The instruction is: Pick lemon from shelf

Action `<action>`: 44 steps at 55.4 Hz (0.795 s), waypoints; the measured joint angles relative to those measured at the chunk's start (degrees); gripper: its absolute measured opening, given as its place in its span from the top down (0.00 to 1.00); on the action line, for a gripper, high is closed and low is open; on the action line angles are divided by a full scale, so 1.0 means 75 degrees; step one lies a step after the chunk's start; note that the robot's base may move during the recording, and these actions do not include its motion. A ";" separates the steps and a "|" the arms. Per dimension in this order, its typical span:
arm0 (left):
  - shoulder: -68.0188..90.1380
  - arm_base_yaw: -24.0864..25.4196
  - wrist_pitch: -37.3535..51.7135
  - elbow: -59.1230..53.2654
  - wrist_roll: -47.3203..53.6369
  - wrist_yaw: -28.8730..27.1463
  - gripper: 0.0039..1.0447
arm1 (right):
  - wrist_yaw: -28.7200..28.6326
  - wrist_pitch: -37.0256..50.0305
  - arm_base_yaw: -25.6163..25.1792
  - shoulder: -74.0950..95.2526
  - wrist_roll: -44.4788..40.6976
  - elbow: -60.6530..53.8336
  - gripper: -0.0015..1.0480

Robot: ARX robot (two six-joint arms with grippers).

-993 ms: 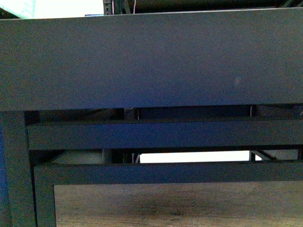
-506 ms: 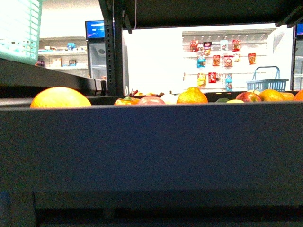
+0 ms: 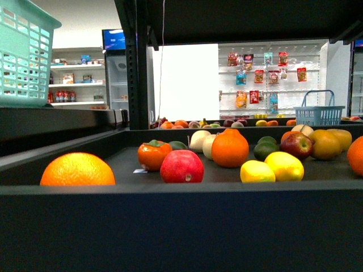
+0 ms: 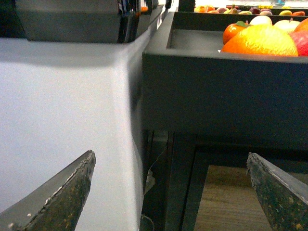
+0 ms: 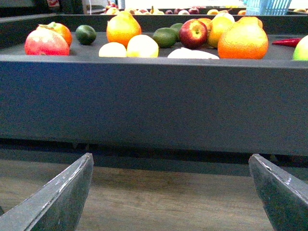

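Front view: looking over the raised front rim of the shelf (image 3: 181, 226) into a black tray of fruit. Right of centre, near the front, 2 lemons (image 3: 284, 166) side by side and touching, resting on the tray floor. To their left a red pomegranate (image 3: 182, 166). Further left, close against the rim, a large orange (image 3: 77, 169). Behind the lemons a lime (image 3: 265, 150) and a red apple (image 3: 296, 145). At far left, higher up, a green plastic basket (image 3: 25, 54).

Left wrist view: left gripper (image 4: 171, 156) spread wide, holding nothing, near the shelf's front corner and below the tray rim. Large orange showing above that rim.

Right wrist view: right gripper (image 5: 170, 157) likewise parted and empty, facing the tray's front wall from below rim level. Both lemons beyond the rim, well apart from the fingers (image 5: 57, 202), with the pomegranate to one side and a green fruit to the other.
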 joint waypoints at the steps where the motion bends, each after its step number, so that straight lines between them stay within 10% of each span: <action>1: 0.0000 0.0000 0.0000 0.0000 0.0000 -0.0003 0.08 | 0.0000 0.0000 0.0000 0.0000 -0.0003 0.0000 0.07; 44: 0.0000 0.0000 0.0000 0.0000 0.0000 -0.0006 0.08 | -0.0009 0.0000 0.0000 0.0000 -0.0006 0.0000 0.07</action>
